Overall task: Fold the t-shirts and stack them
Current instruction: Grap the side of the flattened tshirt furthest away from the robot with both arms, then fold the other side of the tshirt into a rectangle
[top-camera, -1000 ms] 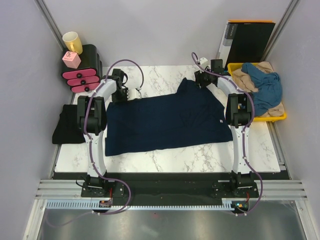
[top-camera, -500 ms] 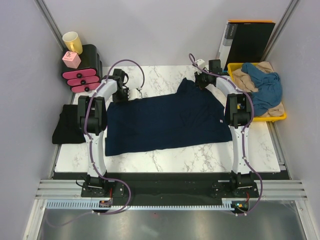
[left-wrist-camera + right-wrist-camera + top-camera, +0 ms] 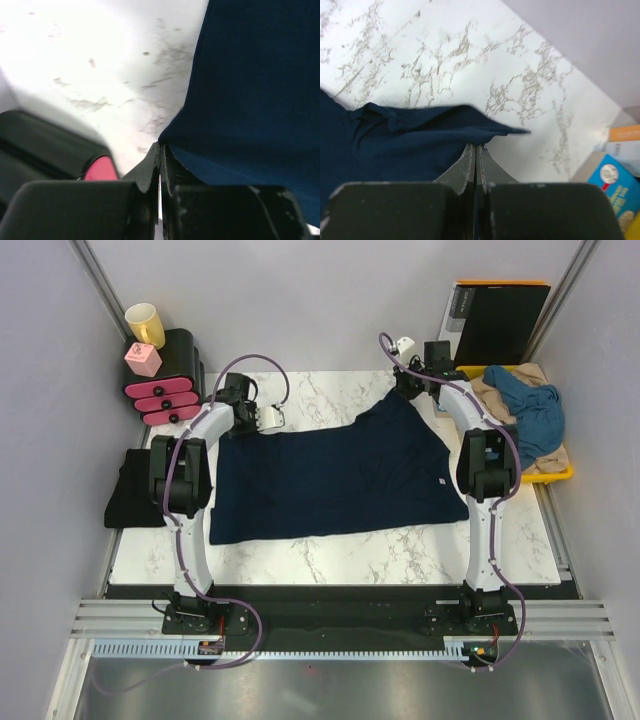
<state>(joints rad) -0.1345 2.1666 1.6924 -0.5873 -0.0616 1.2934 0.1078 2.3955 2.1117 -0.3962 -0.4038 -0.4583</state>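
Fingertips of the left gripper [image 3: 160,149] are pressed together, with the far edge of the dark navy t-shirt [image 3: 330,475] pinched between them near its left corner. The right gripper [image 3: 475,148] is closed in the same way on a pointed flap at the shirt's far-right corner. From both pinches the shirt spreads toward the arm bases, flat on the marble table [image 3: 350,550], its long axis running left to right between the arms. Each arm grips the corner on its own side. The whole body lies nearward of the tips, which I judge suits drawing the far edge over toward the near hem.
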